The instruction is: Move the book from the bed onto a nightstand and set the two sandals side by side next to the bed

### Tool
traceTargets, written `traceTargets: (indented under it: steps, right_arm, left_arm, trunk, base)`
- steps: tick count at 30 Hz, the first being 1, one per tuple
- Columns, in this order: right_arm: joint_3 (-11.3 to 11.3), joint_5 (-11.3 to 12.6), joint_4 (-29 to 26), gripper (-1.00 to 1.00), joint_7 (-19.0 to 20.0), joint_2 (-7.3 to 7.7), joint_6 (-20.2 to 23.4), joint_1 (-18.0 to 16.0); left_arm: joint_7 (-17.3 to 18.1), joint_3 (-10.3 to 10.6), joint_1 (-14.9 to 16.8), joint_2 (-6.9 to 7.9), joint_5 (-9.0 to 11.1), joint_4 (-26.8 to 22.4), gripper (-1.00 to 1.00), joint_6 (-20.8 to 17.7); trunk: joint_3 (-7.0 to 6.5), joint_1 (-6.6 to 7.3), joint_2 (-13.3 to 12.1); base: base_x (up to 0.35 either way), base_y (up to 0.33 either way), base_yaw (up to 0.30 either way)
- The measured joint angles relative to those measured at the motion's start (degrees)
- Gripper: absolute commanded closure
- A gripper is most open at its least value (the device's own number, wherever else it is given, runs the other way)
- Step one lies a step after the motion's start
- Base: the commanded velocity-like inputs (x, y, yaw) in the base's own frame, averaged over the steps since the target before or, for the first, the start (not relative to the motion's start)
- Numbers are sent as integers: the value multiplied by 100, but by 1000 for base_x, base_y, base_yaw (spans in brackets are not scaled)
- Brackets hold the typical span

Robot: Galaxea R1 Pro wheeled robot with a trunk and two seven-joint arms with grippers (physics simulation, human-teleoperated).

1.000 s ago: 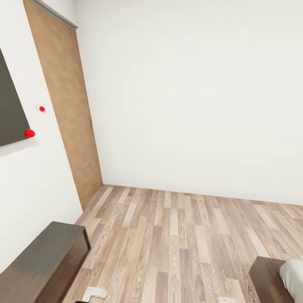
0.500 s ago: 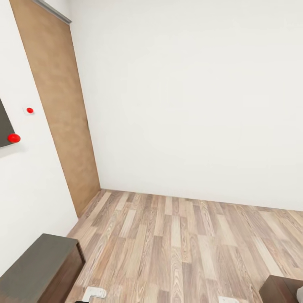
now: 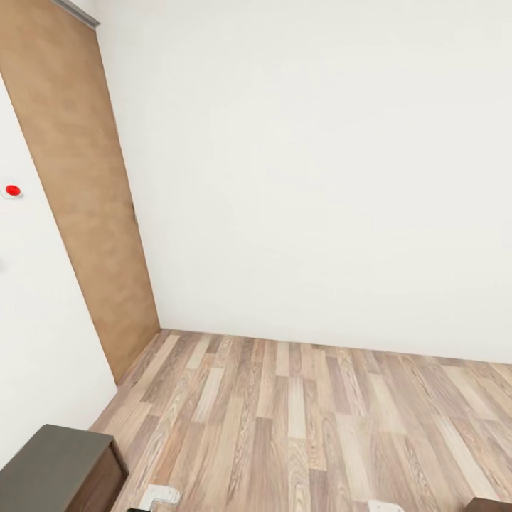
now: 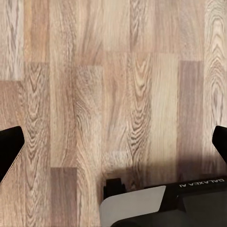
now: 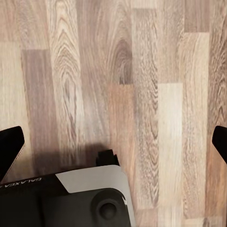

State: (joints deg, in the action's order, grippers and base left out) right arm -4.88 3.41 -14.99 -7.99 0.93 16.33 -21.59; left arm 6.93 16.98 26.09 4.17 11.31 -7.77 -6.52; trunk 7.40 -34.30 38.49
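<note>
Even, bright, diffuse light; no visible source. White wall (image 3: 320, 163) slightly washed out, no glare. Soft dark shadow on plank floor (image 4: 94, 94) beside robot base in wrist views. Renders sharp; wide-angle slant at door (image 3: 78, 199).

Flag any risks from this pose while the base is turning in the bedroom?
1. The dark cabinet sits low at the robot's left, close to the left arm's white part; a turn could clip it.
2. Both wrist cameras face bare wood floor, with the left hand and right hand open and empty; none of the task items is in sight, so searching may cost time.
3. The brown door is nearby too.
</note>
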Motion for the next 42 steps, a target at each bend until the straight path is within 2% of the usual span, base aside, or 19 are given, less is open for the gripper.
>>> traceTargets:
  steps: [13,42]
  right_arm:
    - [2,0,0,-100,0,-2,2,-1]
    - [1,-7,3,-100,0,4,-7,-1]
  left_arm:
    - [0,0,-1,0,1,-1,-100,0]
    - [0,0,-1,1,1,-2,-100,-2]
  trunk:
    - [0,0,0]
    - [0,0,0]
  base:
    - [350,0,-167]
    - [350,0,-11]
